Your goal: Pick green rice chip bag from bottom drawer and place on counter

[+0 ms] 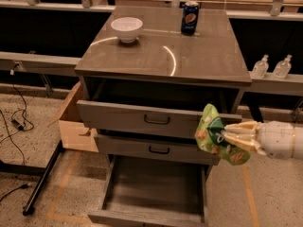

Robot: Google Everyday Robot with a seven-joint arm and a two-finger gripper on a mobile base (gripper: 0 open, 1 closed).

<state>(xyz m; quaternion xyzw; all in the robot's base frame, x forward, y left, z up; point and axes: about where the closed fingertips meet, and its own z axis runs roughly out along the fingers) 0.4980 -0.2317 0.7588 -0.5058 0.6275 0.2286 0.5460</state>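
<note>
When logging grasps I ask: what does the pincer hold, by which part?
The pincer, right of the middle drawer, holds the green rice chip bag by its right side.

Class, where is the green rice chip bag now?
At right in the camera view, the green rice chip bag is in the claw, by the top drawer's right end.

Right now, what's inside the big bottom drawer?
Only its plain grey floor shows in the deep grey bottom drawer; its back is hidden under the grey middle drawer. The white gripper holds the crinkled green rice chip bag higher up, at the right.
</note>
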